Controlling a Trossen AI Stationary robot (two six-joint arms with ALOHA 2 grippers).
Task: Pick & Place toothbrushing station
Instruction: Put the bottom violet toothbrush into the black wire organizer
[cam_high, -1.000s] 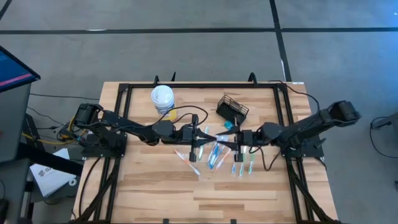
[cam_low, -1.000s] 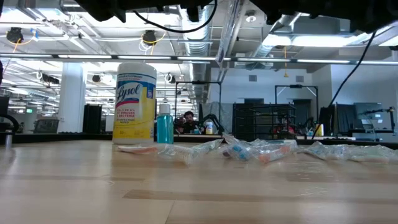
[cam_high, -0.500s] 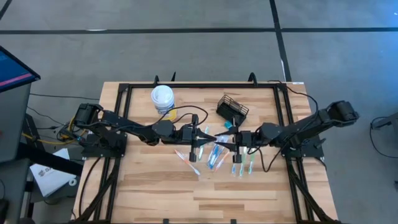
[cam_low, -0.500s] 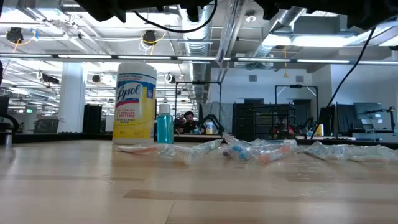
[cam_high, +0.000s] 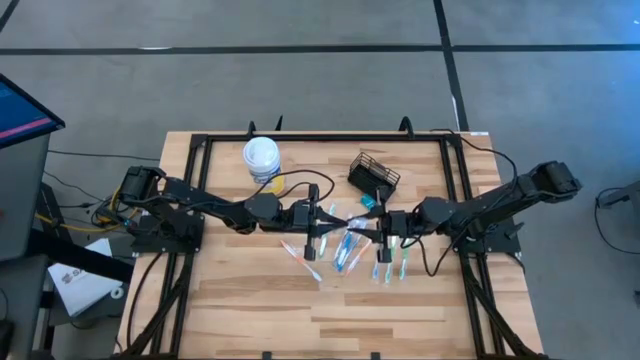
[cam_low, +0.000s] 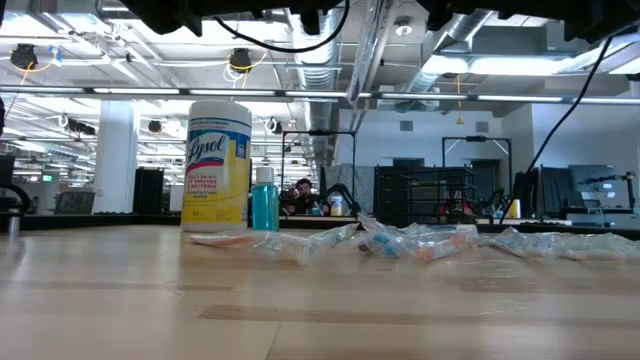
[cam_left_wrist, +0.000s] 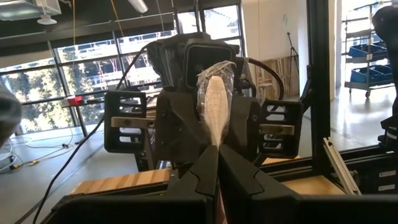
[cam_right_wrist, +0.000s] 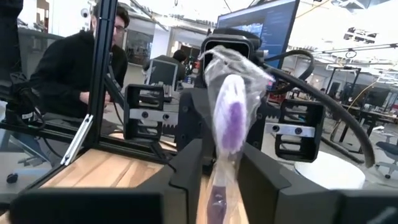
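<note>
High view, seen from overhead, showed both arms meeting near the middle of the table (cam_high: 240, 300), the left one holding up a wrapped toothbrush. The left gripper (cam_high: 322, 222) was clenched on a wrapped toothbrush (cam_left_wrist: 214, 106) with a pale head, standing upright between its fingers. The right gripper (cam_high: 384, 229) was closing around the same toothbrush, its head purple from that side, in clear wrap, but had not yet gripped it. The black mesh caddy (cam_high: 373, 176) sat above and slightly left of the right gripper in the frame, near it, its long axis running diagonally from upper left to lower right. The right arm looked the nearer of the two, so I judged the drop would fall to it. More loose toothbrushes (cam_high: 345, 250) lay scattered below the grippers. At the upper left stood a yellow canister (cam_low: 219, 165) reading "Lysol", with a blue bottle (cam_low: 265, 202) just beside it.
</note>
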